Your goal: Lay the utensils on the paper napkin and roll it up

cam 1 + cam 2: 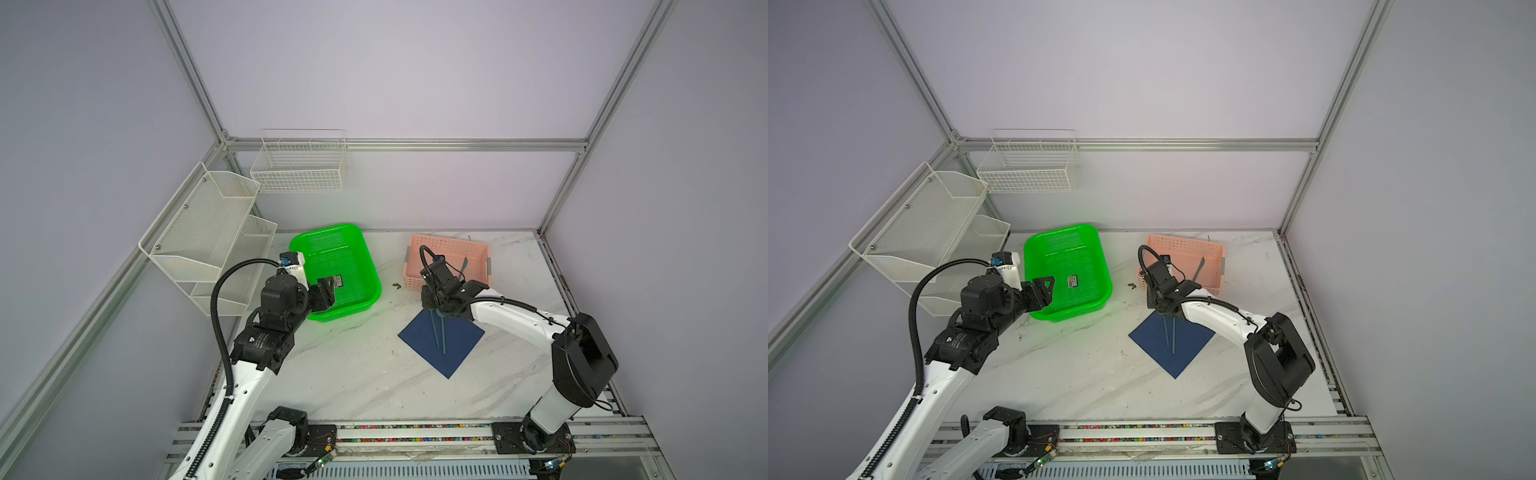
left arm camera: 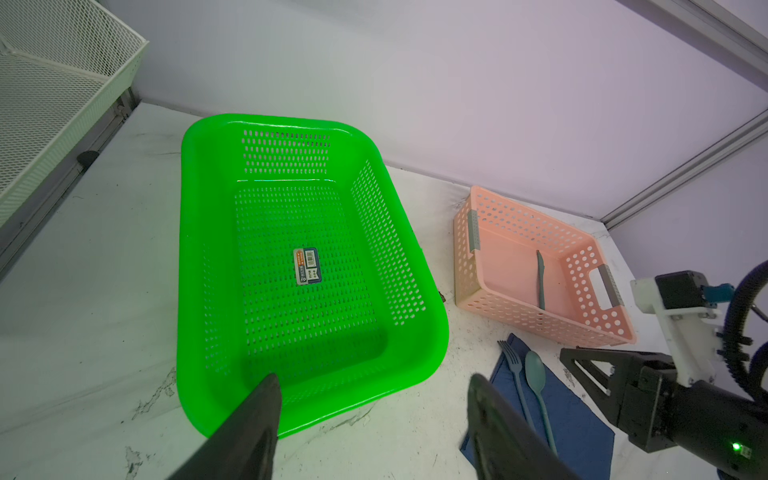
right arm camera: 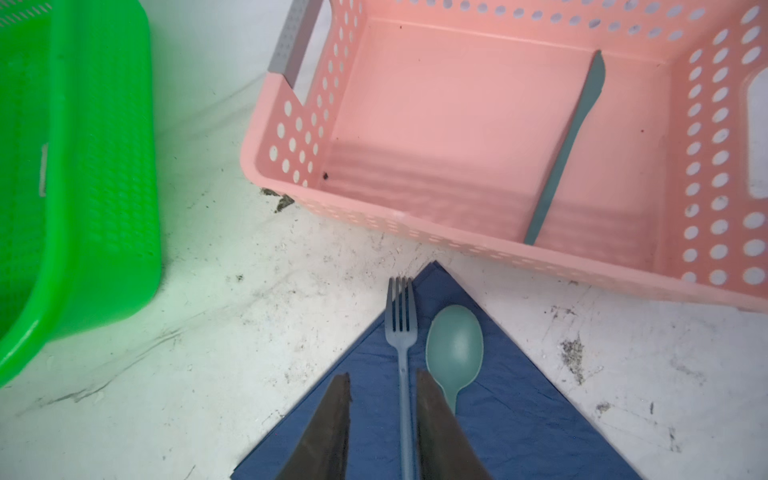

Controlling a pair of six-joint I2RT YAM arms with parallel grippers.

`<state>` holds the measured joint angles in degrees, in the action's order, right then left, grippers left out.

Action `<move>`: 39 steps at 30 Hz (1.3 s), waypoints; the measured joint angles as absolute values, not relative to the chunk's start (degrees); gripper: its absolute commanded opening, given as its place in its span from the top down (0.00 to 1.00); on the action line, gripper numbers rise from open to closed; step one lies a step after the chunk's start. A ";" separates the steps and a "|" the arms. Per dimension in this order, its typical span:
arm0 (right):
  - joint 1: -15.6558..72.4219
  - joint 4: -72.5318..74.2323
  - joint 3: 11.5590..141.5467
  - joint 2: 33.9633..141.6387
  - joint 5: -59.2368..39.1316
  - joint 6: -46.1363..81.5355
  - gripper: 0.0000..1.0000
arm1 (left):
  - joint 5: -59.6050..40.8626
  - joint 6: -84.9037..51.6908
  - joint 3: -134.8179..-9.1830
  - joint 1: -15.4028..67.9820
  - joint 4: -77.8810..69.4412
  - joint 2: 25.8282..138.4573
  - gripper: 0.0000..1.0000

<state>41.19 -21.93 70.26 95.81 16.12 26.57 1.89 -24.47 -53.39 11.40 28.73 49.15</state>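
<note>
Where the dark blue napkin (image 3: pixel 519 415) lies flat on the marble table (image 2: pixel 83 291), turned corner-on towards the pink basket (image 3: pixel 299 137), two of the utensils are laid on it side by side. They are the fork (image 3: pixel 400 324), its tines reaching just over the napkin's edge, and the round-bowled spoon (image 3: pixel 455 345) just beside it. A third piece, a knife (image 3: pixel 569 145), is seen lying inside the pink basket, which stands just beyond the napkin's far corner. The right gripper (image 3: pixel 383 376) is held low over that corner, and its fingers (image 3: pixel 332 424) are parted a little. The fork's handle runs through the gap, close against one finger and clear of the other, so nothing is clamped. Whether that near finger touches the handle cannot be told. Well apart, the left gripper (image 2: pixel 374 377) is poised above the near rim of the green basket (image 2: pixel 189 232), its fingers (image 2: pixel 253 428) spread wide and grasping nothing. Only a small printed label (image 2: pixel 307 266) is seen on that basket's floor.
</note>
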 measured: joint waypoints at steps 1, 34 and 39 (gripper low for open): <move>41.19 -21.91 70.11 96.12 16.12 26.65 0.80 | 1.89 -24.47 -53.39 11.40 28.73 49.15 0.30; 37.91 -18.81 60.36 103.35 12.40 26.92 0.79 | 1.91 -24.47 -52.64 11.40 28.71 48.86 0.30; 37.91 -18.52 60.27 103.35 11.79 27.03 0.84 | 1.93 -24.47 -52.64 11.40 28.71 48.84 0.30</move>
<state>37.91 -18.52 60.27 103.35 11.79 27.03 1.93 -24.47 -52.64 11.40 28.71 48.84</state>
